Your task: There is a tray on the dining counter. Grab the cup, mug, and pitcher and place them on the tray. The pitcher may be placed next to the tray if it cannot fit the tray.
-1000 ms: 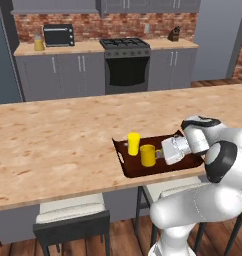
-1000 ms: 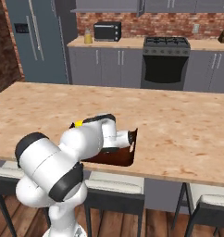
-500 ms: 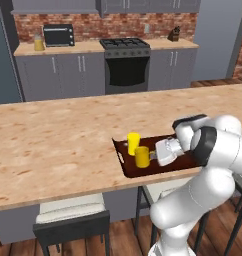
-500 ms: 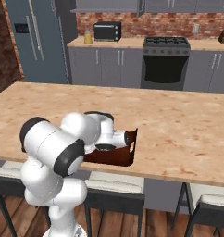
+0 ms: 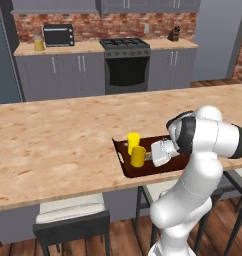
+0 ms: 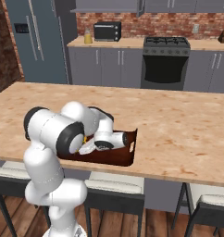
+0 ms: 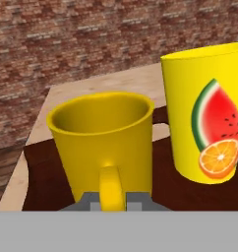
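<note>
the mug (image 7: 104, 140) at the centre of the hand view is plain golden yellow, shaded darker inside. the cup (image 7: 209, 110) at the right of that frame is brighter yellow, printed with a red watermelon slice with green rind and dark seeds above an orange slice. the tray (image 5: 143, 169) is dark brown. the dining counter (image 5: 53, 145) is light tan with wood grain. the arm (image 5: 208, 145) at the lower right of the left base view is white with dark joints. the back wall (image 5: 118, 22) at the top is red brick, over grey cabinets (image 5: 58, 75).
</note>
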